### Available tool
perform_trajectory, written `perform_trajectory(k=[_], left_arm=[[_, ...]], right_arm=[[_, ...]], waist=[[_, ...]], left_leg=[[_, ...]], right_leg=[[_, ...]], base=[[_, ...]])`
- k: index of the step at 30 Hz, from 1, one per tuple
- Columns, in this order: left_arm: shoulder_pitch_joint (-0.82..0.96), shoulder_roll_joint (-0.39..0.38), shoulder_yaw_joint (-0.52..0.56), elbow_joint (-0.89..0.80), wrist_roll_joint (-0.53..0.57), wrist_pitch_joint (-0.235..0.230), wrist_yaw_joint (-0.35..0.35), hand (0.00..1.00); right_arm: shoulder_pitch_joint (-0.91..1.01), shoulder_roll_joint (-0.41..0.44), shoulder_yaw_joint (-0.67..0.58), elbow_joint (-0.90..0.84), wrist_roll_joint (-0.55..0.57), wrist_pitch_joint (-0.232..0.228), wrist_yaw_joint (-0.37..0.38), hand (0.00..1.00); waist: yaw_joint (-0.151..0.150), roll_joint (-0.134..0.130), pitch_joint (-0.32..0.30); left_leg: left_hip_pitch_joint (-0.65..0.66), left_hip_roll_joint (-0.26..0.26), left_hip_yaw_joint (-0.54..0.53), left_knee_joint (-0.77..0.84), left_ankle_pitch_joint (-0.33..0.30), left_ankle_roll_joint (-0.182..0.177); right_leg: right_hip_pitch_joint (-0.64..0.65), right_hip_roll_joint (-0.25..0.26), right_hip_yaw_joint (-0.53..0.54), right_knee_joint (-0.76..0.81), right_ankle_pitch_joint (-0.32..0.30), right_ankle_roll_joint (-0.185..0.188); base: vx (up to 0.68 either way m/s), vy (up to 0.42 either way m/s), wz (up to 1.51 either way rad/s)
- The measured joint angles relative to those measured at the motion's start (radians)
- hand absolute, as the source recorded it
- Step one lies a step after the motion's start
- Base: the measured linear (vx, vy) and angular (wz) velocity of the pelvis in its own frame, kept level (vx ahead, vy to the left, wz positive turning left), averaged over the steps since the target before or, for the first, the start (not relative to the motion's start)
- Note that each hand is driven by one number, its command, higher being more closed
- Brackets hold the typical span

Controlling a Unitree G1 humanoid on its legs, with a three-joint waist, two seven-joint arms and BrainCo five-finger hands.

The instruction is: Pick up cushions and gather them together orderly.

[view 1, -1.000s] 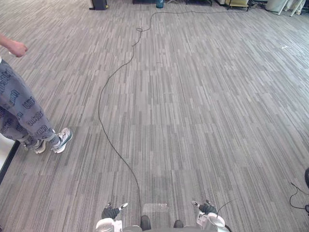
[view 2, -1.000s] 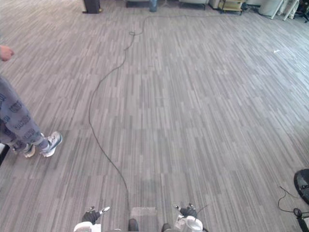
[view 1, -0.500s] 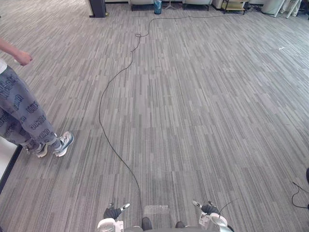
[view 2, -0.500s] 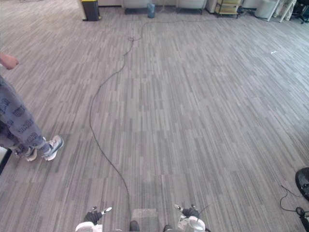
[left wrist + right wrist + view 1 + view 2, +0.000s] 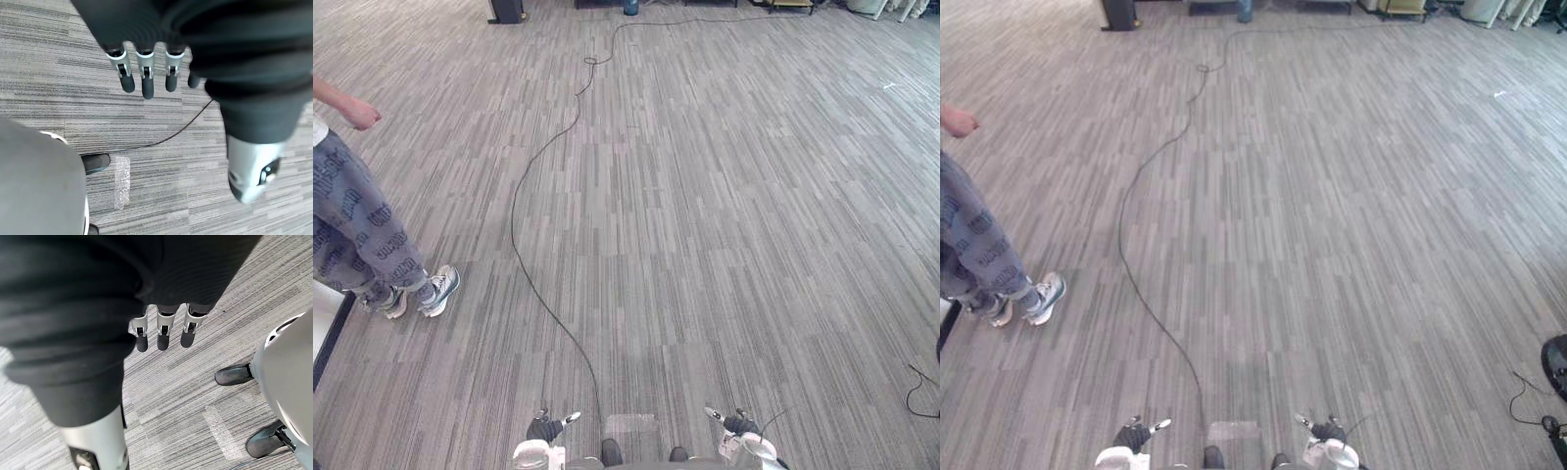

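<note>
Floor being watched from head and wrists.
The grey carpet (image 5: 705, 196) is being looked down on from the head by both eye views, a person (image 5: 362, 225) being shared at their left edge; it is being viewed from close above past the left hand (image 5: 145, 68) and right hand (image 5: 163, 330), a pale strip (image 5: 121, 182) being shared with the eye views.

Grey floor (image 5: 724, 215) in streaked planks; person's blue-grey trousers (image 5: 357, 220) with dark print; grey-and-white shoes (image 5: 438, 291).
</note>
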Motion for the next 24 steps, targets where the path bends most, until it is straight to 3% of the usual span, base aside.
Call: perform_trajectory(k=[4,7,8,9,11,14,16,18,19,21,22,24], left_arm=[[-0.006,-0.004,0.002,-0.001,-0.001,0.002,0.0,0.0],[-0.01,-0.003,0.005,-0.005,-0.003,0.006,-0.001,0.0],[-0.012,0.0,0.012,-0.009,-0.003,0.006,-0.002,0.0],[-0.013,-0.008,0.063,-0.034,-0.028,0.006,-0.004,0.0],[-0.009,-0.034,0.127,-0.069,-0.042,0.006,-0.003,0.0],[-0.013,-0.039,0.166,-0.122,-0.062,0.004,-0.002,0.0],[-0.011,-0.039,0.169,-0.142,-0.069,0.004,-0.003,0.0],[-0.014,-0.041,0.171,-0.161,-0.081,0.001,-0.001,0.0],[-0.016,-0.046,0.181,-0.163,-0.081,-0.004,0.0,0.0],[-0.023,-0.048,0.194,-0.167,-0.091,-0.006,0.002,0.0],[-0.028,-0.041,0.199,-0.169,-0.099,-0.008,0.003,0.0],[-0.032,-0.039,0.221,-0.175,-0.1,-0.021,0.002,0.0]], right_arm=[[-0.001,-0.008,0.0,-0.003,0.0,0.0,0.001,0.0],[0.003,-0.011,-0.006,-0.005,0.0,0.0,0.001,0.0],[0.005,-0.01,-0.013,-0.007,0.0,-0.001,0.001,0.0],[0.011,-0.003,-0.034,-0.03,0.0,0.001,0.002,0.0],[0.038,-0.006,-0.041,-0.069,0.001,0.0,0.001,0.0],[0.059,-0.001,-0.037,-0.084,0.0,0.001,-0.006,0.0],[0.068,-0.001,-0.033,-0.084,0.0,0.003,-0.016,0.0],[0.067,-0.006,-0.011,-0.089,0.0,0.003,-0.018,0.0],[0.065,-0.009,0.001,-0.099,0.0,0.004,-0.021,0.0],[0.06,0.0,0.0,-0.12,-0.001,0.004,-0.027,0.0],[0.052,0.014,-0.003,-0.117,-0.001,0.006,-0.028,0.0],[0.046,0.044,-0.004,-0.121,-0.007,0.002,-0.023,0.0]], waist=[[-0.001,0.011,0.008],[0.001,0.01,0.013],[0.0,0.004,0.016],[0.004,-0.002,0.03],[0.021,0.021,0.046],[0.016,0.006,0.072],[0.021,0.008,0.07],[0.028,0.004,0.07],[0.031,0.005,0.07],[0.062,-0.005,0.067],[0.07,-0.032,0.064],[0.072,-0.057,0.051]], left_leg=[[-0.006,0.006,0.002,0.0,-0.002,-0.002],[-0.047,0.016,0.007,0.039,-0.038,-0.016],[-0.088,0.024,0.007,0.107,-0.069,-0.019],[-0.173,0.067,0.038,0.295,-0.167,-0.025],[-0.264,0.155,0.082,0.557,-0.25,-0.013],[-0.414,0.273,0.12,0.927,-0.243,-0.017],[-0.465,0.322,0.157,0.892,-0.277,-0.029],[-0.516,0.316,0.175,0.746,-0.253,-0.043],[-0.545,0.309,0.177,0.662,-0.212,-0.053],[-0.561,0.296,0.194,0.572,-0.052,-0.041],[-0.569,0.276,0.221,0.617,-0.112,-0.012],[-0.604,0.28,0.226,0.729,-0.212,0.022]], right_leg=[[-0.017,0.003,0.007,0.021,-0.01,-0.009],[-0.08,0.0,0.008,0.118,-0.071,-0.026],[-0.099,-0.005,0.007,0.143,-0.088,-0.031],[-0.115,-0.008,0.007,0.174,-0.11,-0.036],[-0.117,0.022,0.001,0.221,-0.147,-0.046],[-0.061,0.027,-0.041,0.237,-0.188,-0.06],[-0.023,0.019,-0.043,0.226,-0.217,-0.049],[-0.011,-0.016,-0.036,0.212,-0.236,-0.019],[-0.007,-0.032,-0.027,0.201,-0.245,-0.004],[-0.007,-0.07,0.012,0.177,-0.265,0.027],[0.007,-0.102,0.024,0.158,-0.268,0.007],[0.009,-0.127,0.035,0.171,-0.232,0.046]], base=[[-0.06,-0.028,-0.04],[-0.06,-0.026,0.01],[0.02,-0.057,0.1],[0.03,-0.066,0.01],[0.06,-0.06,0.08],[0.13,-0.003,0.33],[0.23,0.072,0.13],[0.3,0.176,-0.06],[0.45,0.318,-0.26],[0.45,0.331,-0.46],[0.56,0.315,-0.38],[0.62,0.315,-0.1]])
